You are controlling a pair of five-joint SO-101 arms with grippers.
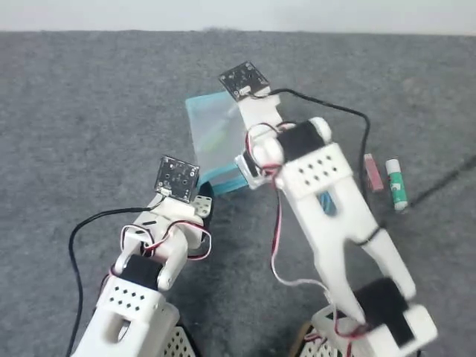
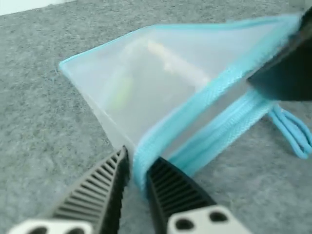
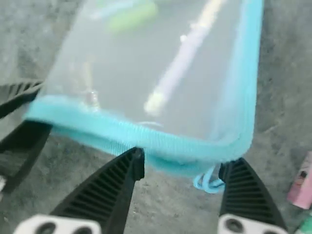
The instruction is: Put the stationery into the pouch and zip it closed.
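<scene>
A translucent pouch (image 1: 214, 134) with teal trim lies on the grey mat, its zipper edge toward the arms. Inside it I make out a green item (image 3: 131, 14) and a pale pen-like stick (image 3: 180, 63). My left gripper (image 2: 138, 161) is shut on the pouch's teal corner (image 2: 141, 156), at its near-left end (image 1: 206, 195). My right gripper (image 3: 186, 160) is open, its fingers straddling the zipper edge close to the teal pull loop (image 3: 207, 180). On the mat to the right lie a pink eraser (image 1: 372, 172) and a white-and-green glue stick (image 1: 396, 184).
The grey mat (image 1: 89, 111) spreads out bare to the left of and behind the pouch. The right arm's black cable (image 1: 439, 186) runs across the mat just beyond the glue stick. In the right wrist view the eraser (image 3: 302, 183) is at the edge.
</scene>
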